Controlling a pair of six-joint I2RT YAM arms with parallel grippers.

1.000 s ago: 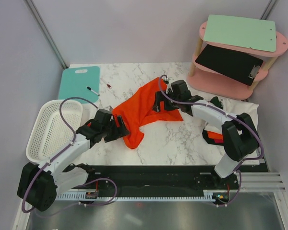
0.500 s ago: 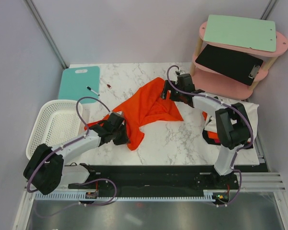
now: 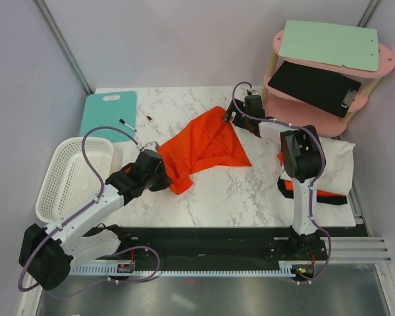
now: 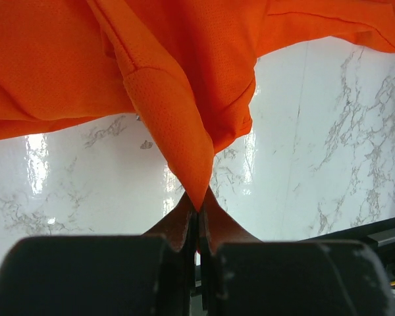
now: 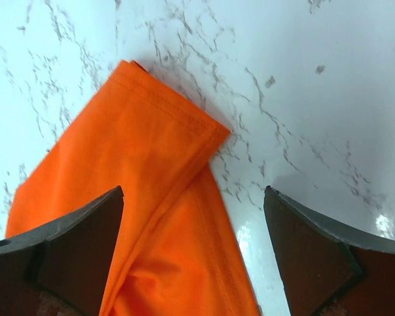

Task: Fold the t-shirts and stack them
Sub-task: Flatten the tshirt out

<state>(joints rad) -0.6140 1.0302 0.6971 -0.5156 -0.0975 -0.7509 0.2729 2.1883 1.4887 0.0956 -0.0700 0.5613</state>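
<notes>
An orange-red t-shirt lies crumpled in the middle of the marble table. My left gripper is at its near-left corner. In the left wrist view this gripper is shut on a pinched point of the t-shirt, which rises off the table. My right gripper is at the shirt's far corner. In the right wrist view it stands open over the hemmed corner, one finger on either side. More orange-red cloth shows at the right, partly hidden by the right arm.
A white latticed basket stands at the left edge. Behind it lie a teal cutting board and a marker. A pink two-level shelf stands at the back right, with a white cloth sheet in front of it.
My left gripper has shut on the shirt's near-left corner. The right arm has reached farther back to the shirt's far corner, still open.
</notes>
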